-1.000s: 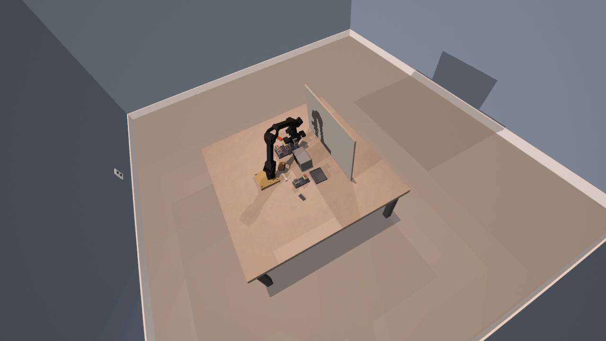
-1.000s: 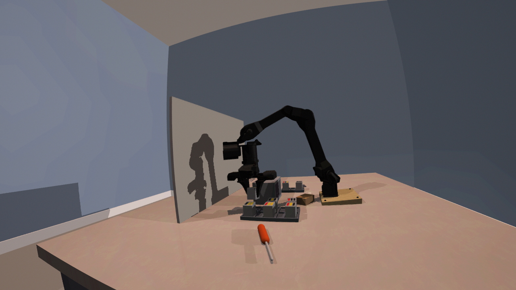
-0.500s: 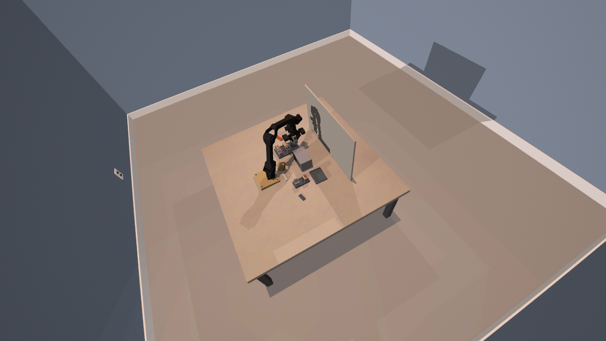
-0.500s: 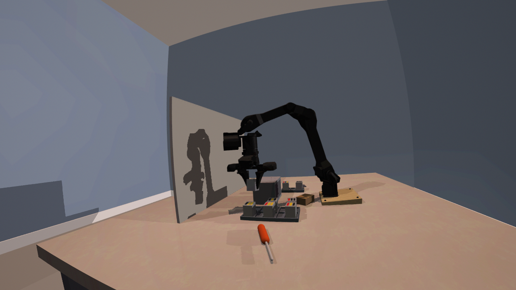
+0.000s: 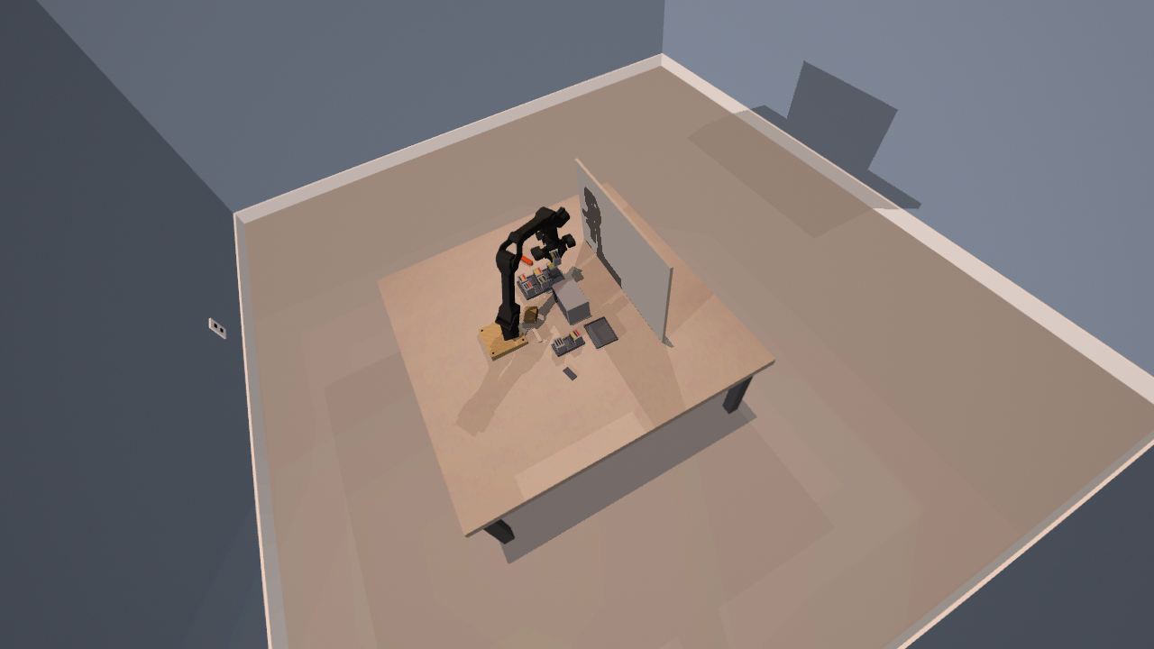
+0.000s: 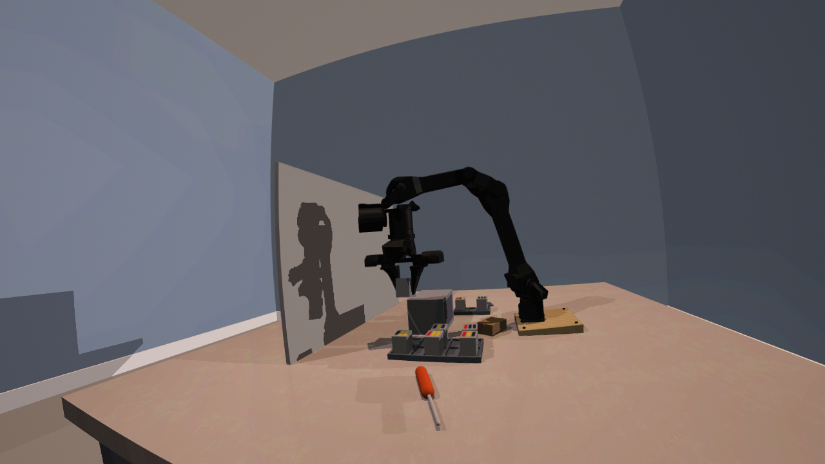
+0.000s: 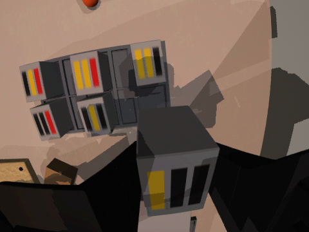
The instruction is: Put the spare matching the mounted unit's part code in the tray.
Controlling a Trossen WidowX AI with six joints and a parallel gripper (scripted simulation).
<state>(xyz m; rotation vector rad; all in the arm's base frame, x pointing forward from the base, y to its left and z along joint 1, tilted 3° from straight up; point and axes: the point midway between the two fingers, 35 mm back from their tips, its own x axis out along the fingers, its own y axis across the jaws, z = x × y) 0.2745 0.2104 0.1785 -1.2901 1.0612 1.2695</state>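
My gripper (image 5: pixel 555 251) (image 6: pixel 403 287) (image 7: pixel 166 144): closed around one grey block, raised above the table.
Held block (image 5: pixel 554 257) (image 6: pixel 402 287) (image 7: pixel 177 183): one, lower middle of the wrist view; its striped face reads yellow, black, black from left to right there.
Near rack (image 5: pixel 533 297) (image 6: pixel 435 359) (image 7: pixel 154 96): one, with five striped blocks, three in the wrist view's upper row and two in its lower row.
Grey box (image 5: pixel 572 301) (image 6: pixel 425 313): one large box, near the middle of the top view; it stands between the near rack and the tray, in the way of a straight low path.
Brown block (image 5: pixel 530 315) (image 6: pixel 492 325) (image 7: pixel 60 171): one, lower left in the wrist view, near my base board (image 5: pixel 491 350) (image 6: pixel 571 328) (image 7: pixel 12 168).
Screwdriver (image 5: pixel 526 260) (image 6: pixel 424 381) (image 7: pixel 91 2): one, orange-handled, bottom middle of the exterior view.
Far rack (image 5: pixel 569 350) (image 6: pixel 472 312): one, with two striped blocks visible in the exterior view.
Tray (image 5: pixel 600 332): one, right of the far rack in the top view; my block is well apart from it.
Panel (image 5: pixel 633 250) (image 6: pixel 340 254): one, upright, right of the tray in the top view.
Mounted unit's code: I cannot read it, so I cannot tell whether mine matches.
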